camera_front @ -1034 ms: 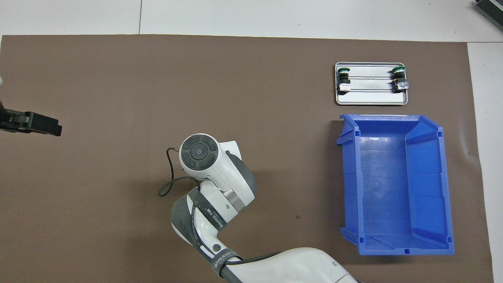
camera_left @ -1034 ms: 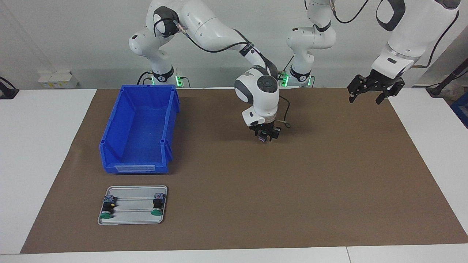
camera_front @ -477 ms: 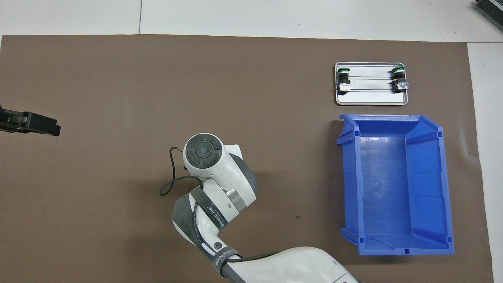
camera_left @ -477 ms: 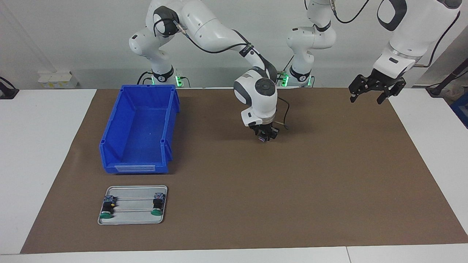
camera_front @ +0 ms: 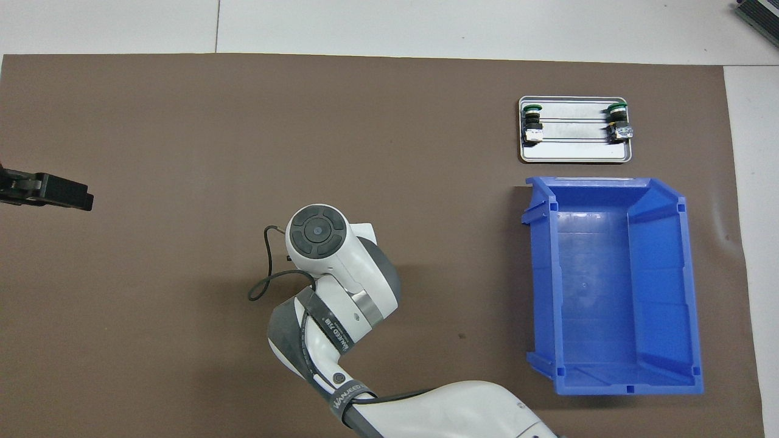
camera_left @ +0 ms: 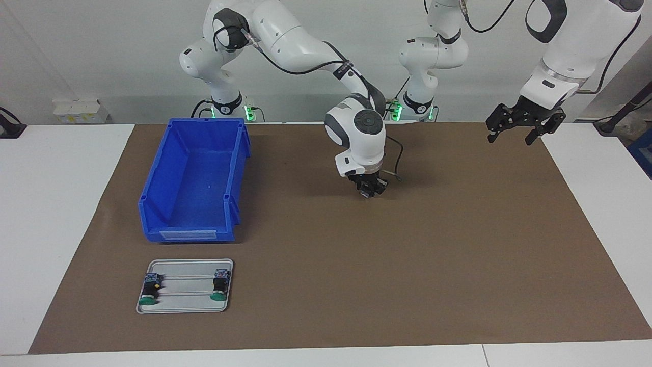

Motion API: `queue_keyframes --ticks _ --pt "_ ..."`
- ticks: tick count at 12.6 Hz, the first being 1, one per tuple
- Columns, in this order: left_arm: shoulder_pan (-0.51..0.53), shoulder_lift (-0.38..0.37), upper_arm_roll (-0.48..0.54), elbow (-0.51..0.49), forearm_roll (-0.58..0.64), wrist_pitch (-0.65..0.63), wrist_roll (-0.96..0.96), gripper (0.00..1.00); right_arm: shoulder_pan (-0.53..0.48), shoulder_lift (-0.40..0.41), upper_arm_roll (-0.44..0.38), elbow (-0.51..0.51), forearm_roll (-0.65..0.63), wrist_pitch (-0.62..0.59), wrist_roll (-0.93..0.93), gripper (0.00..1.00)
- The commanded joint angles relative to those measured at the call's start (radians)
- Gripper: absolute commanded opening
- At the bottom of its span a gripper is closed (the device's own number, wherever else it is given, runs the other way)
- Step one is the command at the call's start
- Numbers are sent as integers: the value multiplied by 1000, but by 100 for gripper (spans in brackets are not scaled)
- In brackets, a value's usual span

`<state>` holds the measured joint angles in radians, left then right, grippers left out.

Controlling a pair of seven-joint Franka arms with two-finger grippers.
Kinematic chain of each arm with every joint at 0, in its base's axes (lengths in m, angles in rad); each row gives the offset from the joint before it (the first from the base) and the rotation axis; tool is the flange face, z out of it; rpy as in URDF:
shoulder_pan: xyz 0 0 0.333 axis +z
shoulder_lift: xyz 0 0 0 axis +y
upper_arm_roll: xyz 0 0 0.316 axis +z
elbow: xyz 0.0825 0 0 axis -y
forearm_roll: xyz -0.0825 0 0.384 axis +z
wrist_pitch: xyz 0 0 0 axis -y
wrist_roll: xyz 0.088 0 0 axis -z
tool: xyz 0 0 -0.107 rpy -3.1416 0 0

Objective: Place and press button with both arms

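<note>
Closing right end effector (camera_left: 368, 191), low over mid-bench. Well toward right arm's end: blue bin (camera_left: 153, 201), empty; metal tray (camera_left: 186, 307) carrying two buttons (camera_left: 220, 285). Left end effector (camera_left: 512, 133) spread, raised.

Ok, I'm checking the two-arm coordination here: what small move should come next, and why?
Probably the right tool should finish closing over the middle of the mat. The right tool sits low over the mat there, though whether it grips anything I cannot tell. The left tool hangs open and raised over its own end, too distant to press.
</note>
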<state>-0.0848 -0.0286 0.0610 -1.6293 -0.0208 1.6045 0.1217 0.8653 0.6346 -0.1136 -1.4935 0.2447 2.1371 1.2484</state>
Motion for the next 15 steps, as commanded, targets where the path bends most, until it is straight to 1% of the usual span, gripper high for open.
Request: queue_keyframes --ticks 1,3,6,7,8,9,10,11,15 --pt "10 -31 -7 -37 19 17 7 100 -11 -29 8 -34 31 10 11 46" --pt "10 -31 -7 -37 19 17 7 100 -12 -29 8 -34 33 12 9 36" --pt "10 -31 -7 -37 19 17 7 100 -25 -29 8 -30 33 10 6 18" --pt "10 -31 -7 -37 19 17 7 100 -46 -29 8 -15 30 -11 -1 16" --pt "10 -31 -7 -37 19 17 7 100 -69 -27 6 13 19 -58 -12 11" --pt "10 -31 -7 -37 19 15 7 100 -89 -24 6 47 15 -109 -30 2" --pt "10 -31 -7 -37 19 15 7 100 -110 -30 2 64 12 -147 -68 0" --pt "10 -31 -7 -37 19 17 7 100 -132 -48 -6 65 4 -185 -125 0" --pt "10 -31 -7 -37 19 17 7 100 -305 -212 -9 61 -37 -373 -389 0"
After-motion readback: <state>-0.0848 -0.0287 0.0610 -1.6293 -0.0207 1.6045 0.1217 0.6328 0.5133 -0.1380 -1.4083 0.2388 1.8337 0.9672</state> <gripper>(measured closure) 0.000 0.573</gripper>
